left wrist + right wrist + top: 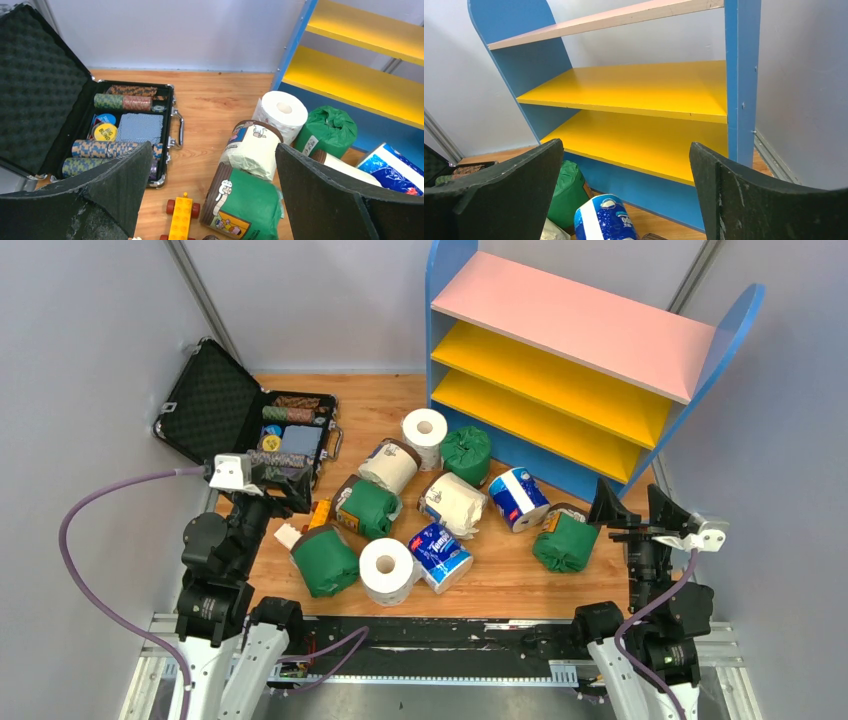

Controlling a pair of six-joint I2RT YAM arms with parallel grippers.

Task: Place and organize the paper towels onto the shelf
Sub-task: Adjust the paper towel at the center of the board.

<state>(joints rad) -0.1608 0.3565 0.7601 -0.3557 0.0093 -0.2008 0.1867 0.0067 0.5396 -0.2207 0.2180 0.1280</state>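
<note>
Holding left tool (212, 160) and right tool (626, 150) spread apart, gripping nothing.
Leaving paper towels (455, 502) lying scattered on tabletop (500, 578), near side of shelf (590, 325).

- Black hard case (200, 405): open, at the far left of the wooden table (520, 585). Foam-lined lid (35, 85) tilted back toward the left wall.
- Case contents: rows of striped poker chips (122, 102); a blue-patterned block, probably a card deck (140, 127); a round yellow "BIG BLIND" button (105, 132).
- Metal handle (179, 129): on the case's right edge.
- Toy car (181, 220): orange-yellow brick body, red wheels, on the table just near and right of the case.
</note>
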